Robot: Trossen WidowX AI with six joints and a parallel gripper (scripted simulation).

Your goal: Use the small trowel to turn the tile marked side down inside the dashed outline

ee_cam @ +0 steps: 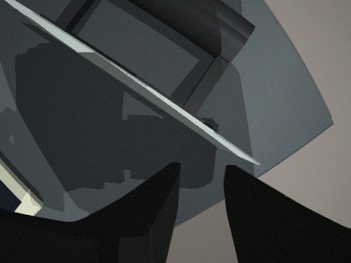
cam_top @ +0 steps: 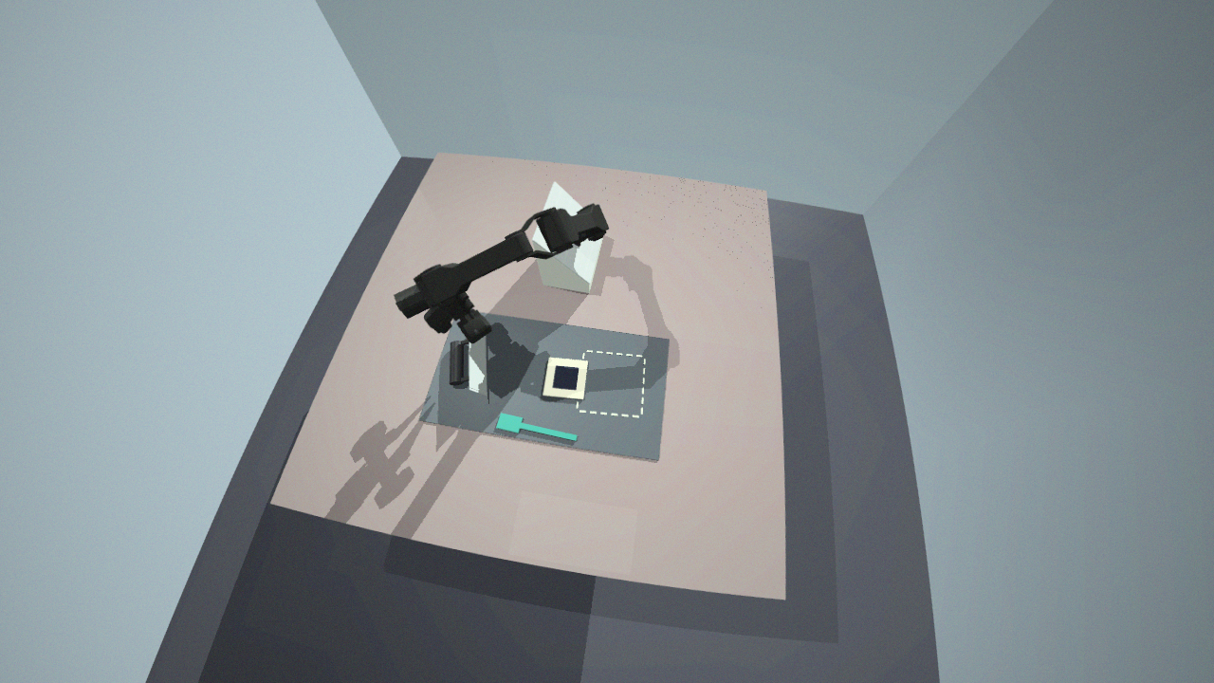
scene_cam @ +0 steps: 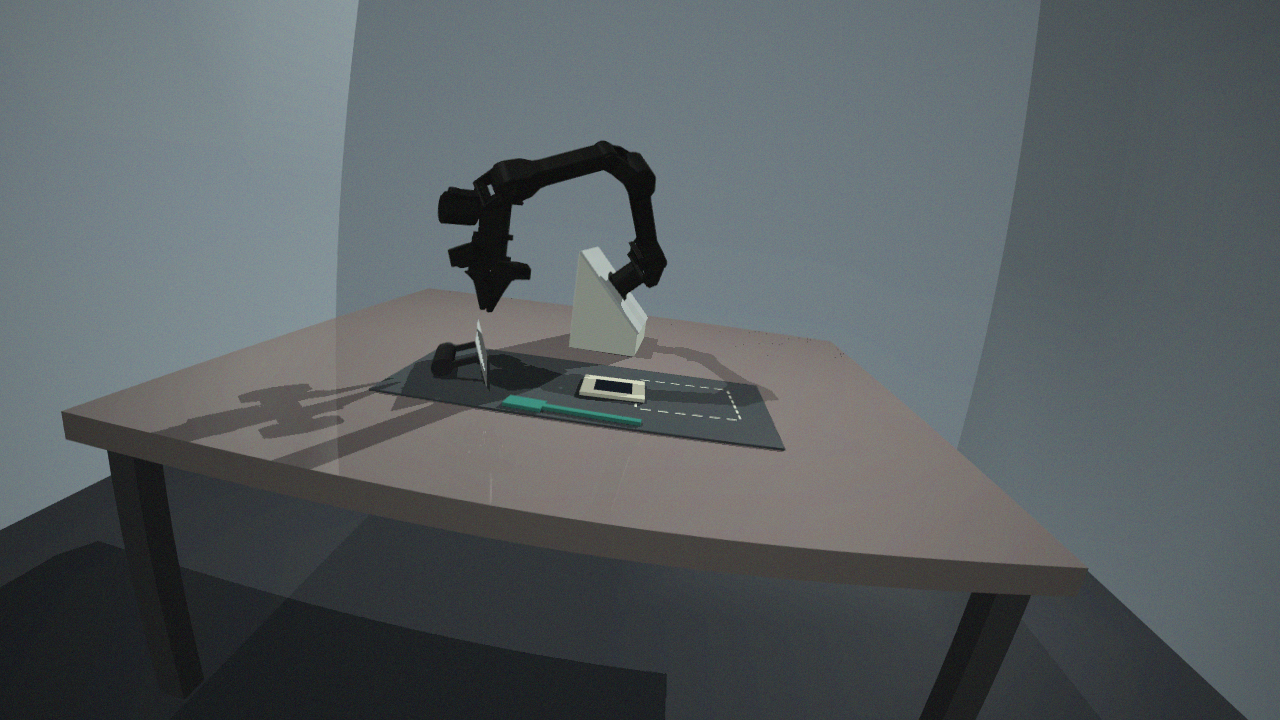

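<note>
The cream tile [cam_top: 566,378] [scene_cam: 613,386] [ee_cam: 27,205] lies flat, dark square mark up. Its right edge overlaps the left side of the dashed outline [cam_top: 641,415]. A teal tool [cam_top: 509,423] [scene_cam: 521,403] with a small square blade and thin handle lies flat along the mat's near edge. At the mat's left, a pale thin plate [cam_top: 475,379] [scene_cam: 481,353] [ee_cam: 78,45] stands on edge, with a black bar handle [cam_top: 459,363] [scene_cam: 443,360] [ee_cam: 234,33] on its left side. My gripper [cam_top: 477,336] [scene_cam: 486,309] [ee_cam: 202,173] is partly open and empty, pointing down above the plate, not touching it.
The dark mat [cam_top: 628,437] [scene_cam: 716,434] [ee_cam: 292,120] lies on the pinkish table [cam_top: 712,475] [scene_cam: 805,510]. A white wedge-shaped mount [cam_top: 564,276] [scene_cam: 595,317] stands behind the mat and bears the arm. The arm's shadows fall across the mat and table.
</note>
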